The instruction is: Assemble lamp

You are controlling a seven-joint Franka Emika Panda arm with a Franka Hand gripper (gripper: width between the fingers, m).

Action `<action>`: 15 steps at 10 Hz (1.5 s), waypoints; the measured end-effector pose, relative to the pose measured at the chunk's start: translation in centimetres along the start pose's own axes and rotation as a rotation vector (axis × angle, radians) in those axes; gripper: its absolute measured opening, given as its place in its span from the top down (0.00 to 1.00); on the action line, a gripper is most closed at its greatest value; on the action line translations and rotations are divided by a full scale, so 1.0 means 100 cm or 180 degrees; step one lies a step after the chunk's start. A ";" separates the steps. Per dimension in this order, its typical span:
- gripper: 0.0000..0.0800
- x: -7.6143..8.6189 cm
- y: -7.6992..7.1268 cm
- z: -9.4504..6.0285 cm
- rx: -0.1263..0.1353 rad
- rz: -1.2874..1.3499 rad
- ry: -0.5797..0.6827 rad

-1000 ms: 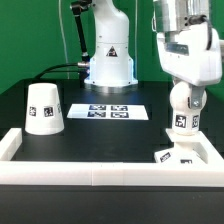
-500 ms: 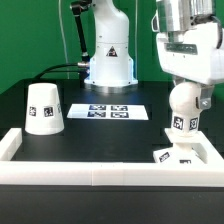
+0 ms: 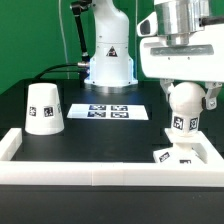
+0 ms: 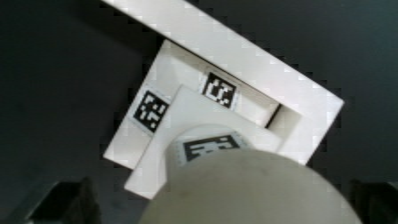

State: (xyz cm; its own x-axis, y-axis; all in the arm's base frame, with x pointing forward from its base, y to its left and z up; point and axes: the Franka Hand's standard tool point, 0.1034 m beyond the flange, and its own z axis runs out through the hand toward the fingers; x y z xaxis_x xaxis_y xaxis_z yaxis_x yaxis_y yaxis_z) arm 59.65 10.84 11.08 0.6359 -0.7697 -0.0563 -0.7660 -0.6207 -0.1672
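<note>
standing upright on the base (image 3: 181, 154), the bulb (image 3: 184, 107) is the landmark here: its ball top points straight up at the gripper (image 3: 186, 88), which sits right over it with one finger (image 3: 212, 99) showing to the bulb's side on the exterior view's right. the jaws stand wide and clear of the ball, so nothing is held; the wrist view looks down the bulb's long axis, the round top filling the near field with the tagged base beneath. that axis is vertical and in line with the gripper. the shade (image 3: 44, 108) stands mouth down, well apart from the bulb toward the exterior view's left, beyond the marker board (image 3: 109, 111). a likely next move is across to the shade.
</note>
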 end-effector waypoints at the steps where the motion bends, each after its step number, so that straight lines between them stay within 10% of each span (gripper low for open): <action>1: 0.13 0.000 0.000 0.000 -0.0001 -0.0194 -0.0001; 15: 0.13 0.008 -0.005 -0.006 -0.0290 -0.4216 0.0108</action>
State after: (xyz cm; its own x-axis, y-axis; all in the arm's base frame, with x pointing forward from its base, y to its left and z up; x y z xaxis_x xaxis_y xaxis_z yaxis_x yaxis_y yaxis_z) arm 60.48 10.49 11.73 0.9003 0.4179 0.1216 0.4222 -0.9065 -0.0102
